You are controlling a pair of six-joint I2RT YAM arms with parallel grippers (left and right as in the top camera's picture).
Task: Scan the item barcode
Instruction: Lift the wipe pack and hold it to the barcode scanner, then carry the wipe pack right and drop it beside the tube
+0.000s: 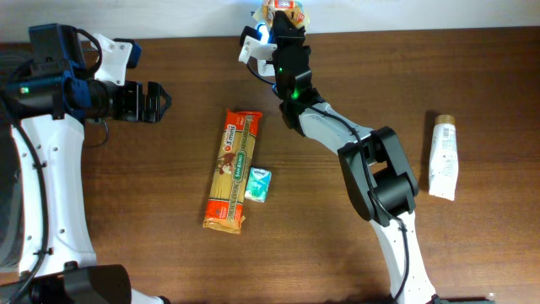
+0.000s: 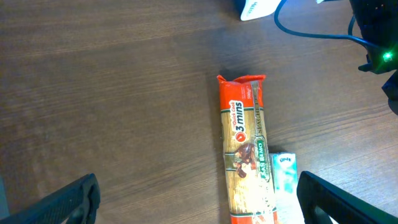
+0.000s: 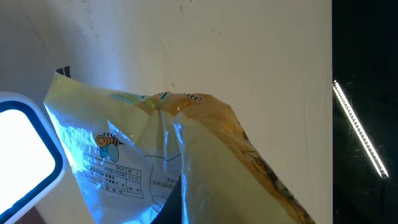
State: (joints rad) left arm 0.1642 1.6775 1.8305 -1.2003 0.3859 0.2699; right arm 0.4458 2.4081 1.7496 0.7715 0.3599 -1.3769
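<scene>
— Yellow packet (image 1: 285,12): where is it?
— At the far edge of the tabletop (image 1: 439,67), pinched in the right end effector (image 1: 283,25) and held up against the pale wall. The right wrist view shows a small bee printed on the packet (image 3: 137,155) with fine print below it, all washed in blue light.
— And the scanner?
— The white barcode scanner (image 1: 251,44) sits just beside the packet. Its pale window (image 3: 18,155) fills the left edge of the right wrist view. I cannot tell whether the two touch.
— The other arm?
— Near the left edge. The left end effector (image 1: 164,101) is spread wide and holds nothing.
— What else lies there?
— A long orange pasta pack (image 1: 234,169) lies mid-tabletop with a small teal-and-white box (image 1: 258,184) right against its side. A white tube (image 1: 443,156) with a tan cap lies near the right edge, well apart from them.
</scene>
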